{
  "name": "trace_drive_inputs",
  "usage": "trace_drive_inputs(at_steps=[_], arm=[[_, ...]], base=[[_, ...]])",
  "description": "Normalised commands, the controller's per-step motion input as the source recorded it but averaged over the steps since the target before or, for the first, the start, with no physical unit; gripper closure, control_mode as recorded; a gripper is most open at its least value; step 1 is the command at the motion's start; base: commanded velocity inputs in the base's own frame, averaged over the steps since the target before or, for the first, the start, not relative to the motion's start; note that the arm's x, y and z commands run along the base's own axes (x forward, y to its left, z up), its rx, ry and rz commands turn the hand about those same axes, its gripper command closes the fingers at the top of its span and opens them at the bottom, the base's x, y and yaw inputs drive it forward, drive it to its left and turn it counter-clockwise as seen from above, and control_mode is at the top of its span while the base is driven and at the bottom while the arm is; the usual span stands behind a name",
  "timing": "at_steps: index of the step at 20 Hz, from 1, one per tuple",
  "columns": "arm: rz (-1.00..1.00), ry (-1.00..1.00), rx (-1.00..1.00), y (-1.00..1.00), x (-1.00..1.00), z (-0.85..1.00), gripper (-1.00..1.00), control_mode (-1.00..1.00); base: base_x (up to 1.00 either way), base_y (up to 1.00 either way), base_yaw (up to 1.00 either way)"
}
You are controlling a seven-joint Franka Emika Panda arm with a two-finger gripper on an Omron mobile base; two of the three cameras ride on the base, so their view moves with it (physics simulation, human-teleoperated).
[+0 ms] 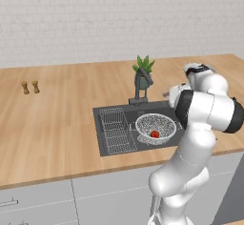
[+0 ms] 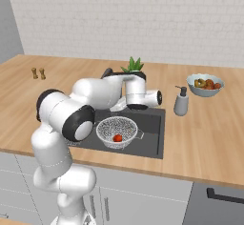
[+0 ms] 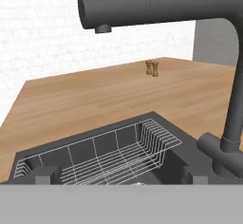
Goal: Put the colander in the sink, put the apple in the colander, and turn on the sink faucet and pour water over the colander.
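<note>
colander: silvery mesh colander (image 1: 156,127) is sitting in the sink (image 1: 106,148), middle of the basin, so that bit looks done imo

apple: little red apple (image 1: 155,134) is lying inside the colander, near its front side. also looks done

rack: wire rack (image 1: 116,129) fills the left part of the basin, just beside the colander

faucet: dark sink faucet (image 1: 141,86) stands at the back edge of the sink, with the spiky potted plant (image 1: 143,66) right behind it. Can't see any water running, and from the hand view the spout (image 3: 156,7) arches across the top with nothing coming out of the nozzle

pincer: the pincer (image 3: 121,176) is up close to the faucet base, dark fingertips (image 3: 45,174) spread as wide as they go, nothing between them. The stubby handle at the foot of the faucet sits just off to the right in the hand view

step in hand: my guess is it's going for the tap, the last part of the job

next move: needs to nudge or grab that handle to open the water, then check the spout is actually over the colander and swing it if not

other stuff: shakers (image 1: 30,87) way off by the far left of the table, soap bottle (image 2: 181,101) and fruit bowl (image 2: 204,85) right of the sink
</note>
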Motion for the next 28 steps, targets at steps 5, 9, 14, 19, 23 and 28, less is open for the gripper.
trace_drive_inputs(at_steps=[5,9,14,19,23,28], arm=[[0.00,-0.02,0.06,0.09,0.29,-0.01,-1.00,-1.00],[0.00,-0.10,0.05,0.15,0.36,-0.05,-1.00,-1.00],[0.00,-0.17,0.01,0.10,0.29,-0.10,-1.00,-1.00],[0.00,-0.09,0.00,0.00,0.28,0.00,-1.00,-1.00],[0.00,0.00,0.00,0.00,0.36,-0.05,-1.00,-1.00],[0.00,0.00,0.00,0.00,0.48,-0.19,-1.00,-1.00]], base=[[0.00,0.00,0.00],[0.00,0.00,0.00],[0.00,0.00,0.00],[0.00,0.00,0.00],[0.00,0.00,0.00],[0.00,0.00,0.00]])
